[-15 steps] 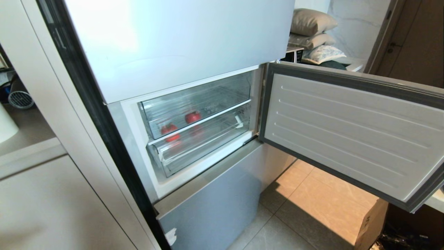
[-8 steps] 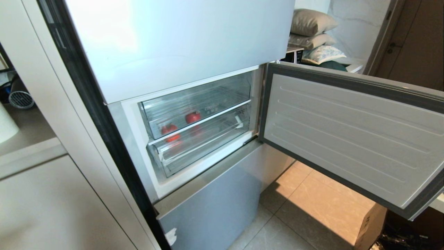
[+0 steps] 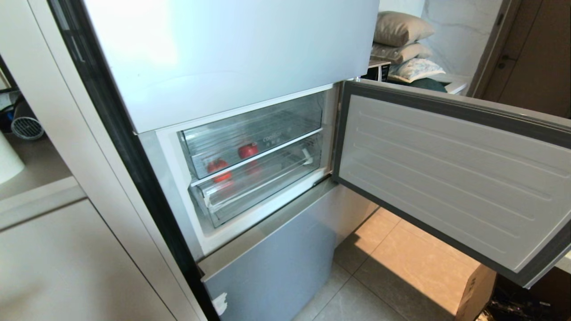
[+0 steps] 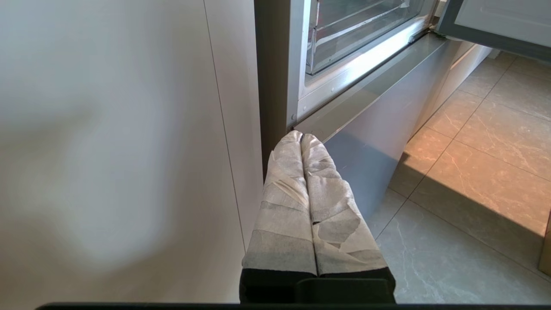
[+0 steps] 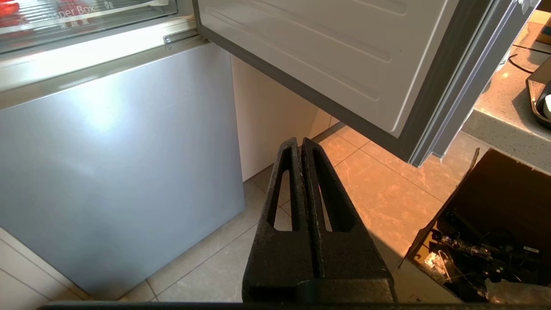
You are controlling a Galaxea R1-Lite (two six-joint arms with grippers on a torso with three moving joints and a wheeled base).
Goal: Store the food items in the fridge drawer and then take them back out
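Both food items (image 3: 232, 158) sitting inside the pushed-in fridge drawer (image 3: 250, 138), door open. Storing apparently done, through clear plastic anyway; retrieval still ahead. Left claw (image 4: 301, 138) and right claw (image 5: 299, 144) pinched closed, empty, below the drawer.

2 red fruits (image 3: 217, 166), 2 clear drawers (image 3: 250, 133), 3 pillows (image 3: 401, 27).

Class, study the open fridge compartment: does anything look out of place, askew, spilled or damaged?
Nothing is spilled or broken. The two red fruits sit inside the closed upper clear drawer. One small oddity: a scrap of white tape stuck at the corner of the lower grey door.
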